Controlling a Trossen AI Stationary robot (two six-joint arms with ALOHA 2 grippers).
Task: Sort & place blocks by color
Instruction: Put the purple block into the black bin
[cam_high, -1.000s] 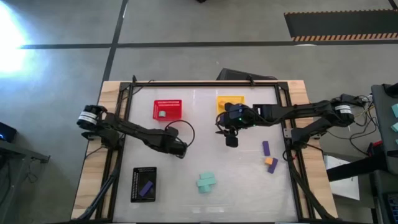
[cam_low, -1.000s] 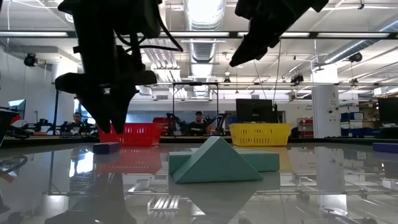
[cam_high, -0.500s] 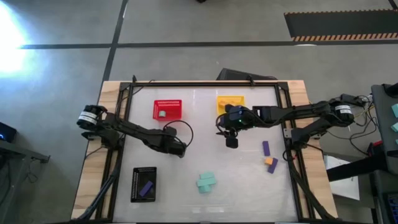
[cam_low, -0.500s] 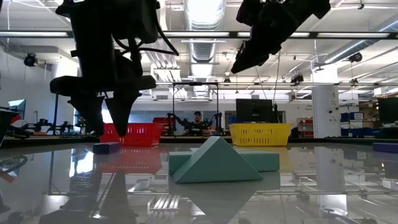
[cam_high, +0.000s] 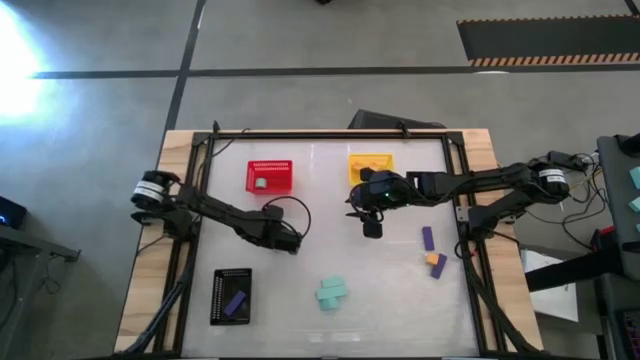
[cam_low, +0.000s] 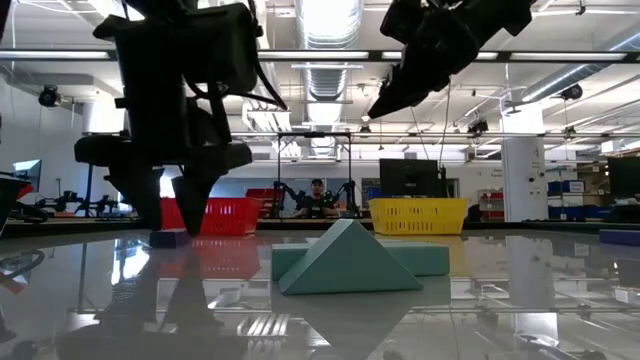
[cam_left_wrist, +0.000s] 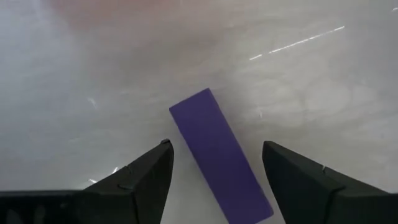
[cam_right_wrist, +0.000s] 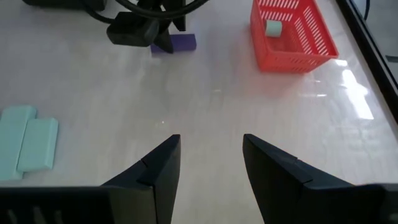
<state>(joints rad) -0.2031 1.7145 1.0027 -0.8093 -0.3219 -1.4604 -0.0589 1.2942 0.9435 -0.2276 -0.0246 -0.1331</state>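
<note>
A purple block lies flat on the table. My left gripper points down over it, open, with one finger on either side and not touching. In the low view its fingertips stand just above the block. My right gripper hangs open and empty above the table's middle, in front of the yellow basket. Teal blocks lie together near the front edge. Two purple blocks and an orange block lie at the right.
The red basket at the back holds a mint block. The black basket at the front left holds a purple block. Dark frame rails run along the table's sides and back.
My left gripper has opened: its fingers, close together a second ago, now stand wide apart on either side of the purple block, which has stayed on the table.
</note>
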